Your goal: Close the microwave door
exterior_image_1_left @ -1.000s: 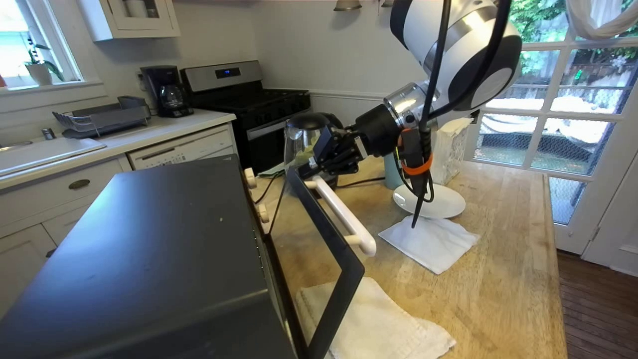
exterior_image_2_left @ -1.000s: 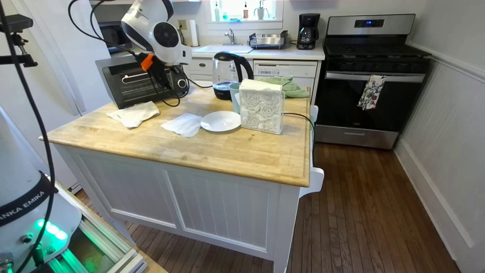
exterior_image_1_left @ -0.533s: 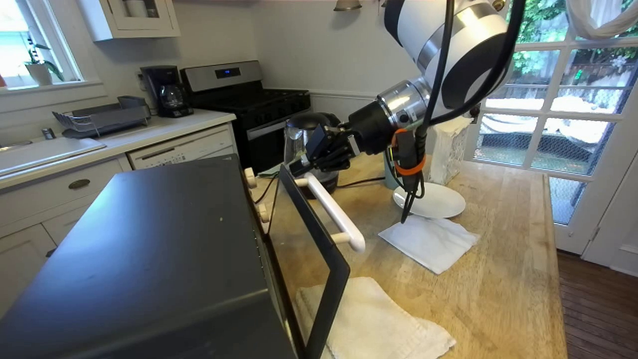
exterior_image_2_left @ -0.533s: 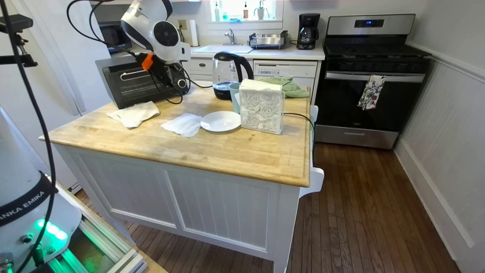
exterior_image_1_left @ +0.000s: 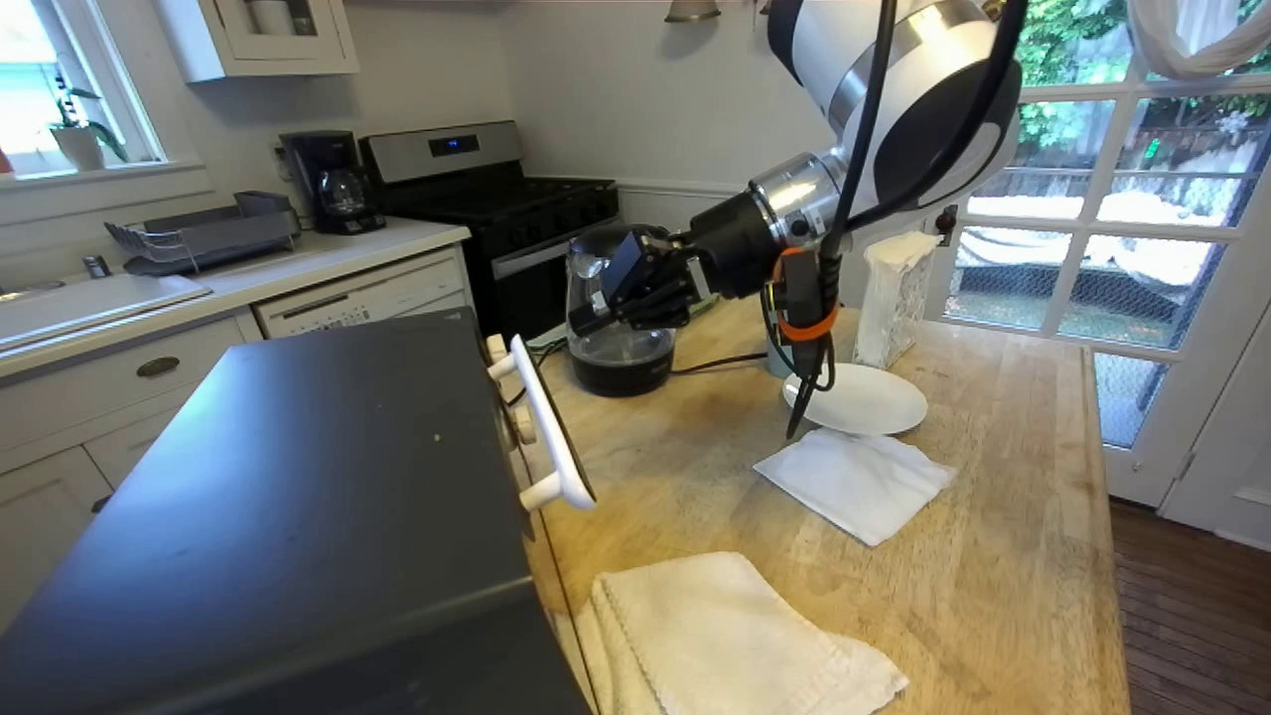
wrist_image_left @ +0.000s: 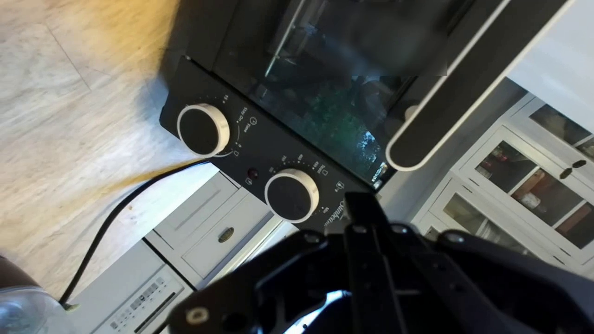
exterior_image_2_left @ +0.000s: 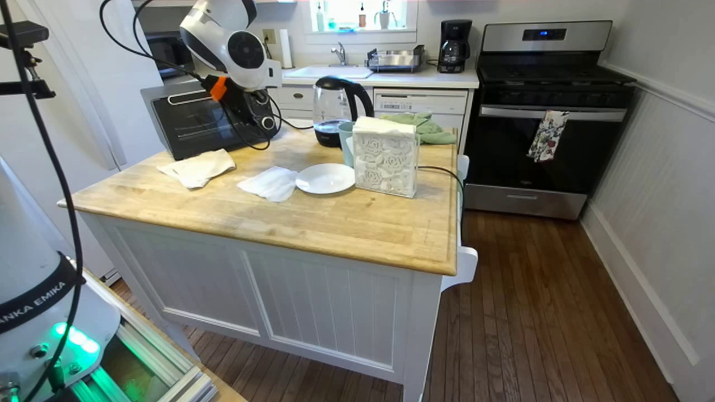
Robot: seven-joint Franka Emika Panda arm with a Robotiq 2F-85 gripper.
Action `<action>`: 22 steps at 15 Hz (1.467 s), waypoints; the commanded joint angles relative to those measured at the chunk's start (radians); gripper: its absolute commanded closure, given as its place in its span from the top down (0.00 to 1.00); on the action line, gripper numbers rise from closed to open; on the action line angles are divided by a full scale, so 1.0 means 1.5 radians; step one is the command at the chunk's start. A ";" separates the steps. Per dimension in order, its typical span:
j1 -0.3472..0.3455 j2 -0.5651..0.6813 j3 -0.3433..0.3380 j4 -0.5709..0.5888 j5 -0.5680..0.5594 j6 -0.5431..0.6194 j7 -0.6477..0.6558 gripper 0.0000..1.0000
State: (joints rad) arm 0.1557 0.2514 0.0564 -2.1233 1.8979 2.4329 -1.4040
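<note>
The microwave (exterior_image_1_left: 357,457) is a large dark grey box on the wooden table. It also shows in an exterior view behind the arm (exterior_image_2_left: 146,103). The microwave door (exterior_image_2_left: 192,123) stands upright and looks flush with the front. Its dark window (wrist_image_left: 325,106) fills the top of the wrist view. Its long pale handle (exterior_image_1_left: 551,427) sticks out near the top edge, and it crosses the wrist view at upper right (wrist_image_left: 464,97). My gripper (exterior_image_1_left: 586,318) is shut and empty, in front of the knob side, apart from the handle. In the wrist view the fingertips (wrist_image_left: 364,204) overlap the control panel's corner.
A glass kettle (exterior_image_1_left: 621,348) stands just beyond my gripper. A white plate (exterior_image_1_left: 864,407), a paper napkin (exterior_image_1_left: 859,487) and a folded cloth (exterior_image_1_left: 735,636) lie on the table. A napkin holder (exterior_image_2_left: 385,159) and a blue mug (exterior_image_2_left: 346,142) stand near the kettle.
The door has swung up from partly open, leaning out, to flush against the microwave front, its handle moving with it. My gripper moved toward the microwave and now stands off the door's edge.
</note>
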 commanded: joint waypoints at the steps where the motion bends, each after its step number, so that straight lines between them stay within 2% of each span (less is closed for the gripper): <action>1: 0.003 -0.025 -0.003 -0.032 -0.063 0.047 0.092 0.00; 3: 0.004 -0.051 -0.005 -0.059 -0.124 0.090 0.152 0.00; 5: 0.002 -0.091 -0.008 -0.096 -0.226 0.139 0.242 0.00; 6: -0.002 -0.116 -0.010 -0.117 -0.278 0.156 0.289 0.26; 8: -0.011 -0.166 -0.013 -0.176 -0.382 0.174 0.376 0.32; 12: -0.029 -0.257 -0.003 -0.311 -0.585 0.203 0.553 0.59; 15: -0.052 -0.318 -0.001 -0.371 -0.735 0.214 0.671 0.80; 16: -0.091 -0.345 0.027 -0.386 -0.785 0.210 0.708 0.88; 18: -0.148 -0.402 0.053 -0.401 -0.887 0.180 0.783 0.99; 20: -0.185 -0.471 0.051 -0.398 -0.974 0.117 0.845 1.00; 21: -0.150 -0.503 -0.003 -0.391 -1.016 0.074 0.866 1.00; 22: -0.142 -0.538 -0.027 -0.381 -1.022 0.022 0.851 1.00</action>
State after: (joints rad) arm -0.0754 -0.3689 0.0993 -2.6812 0.4781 2.6423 -0.1905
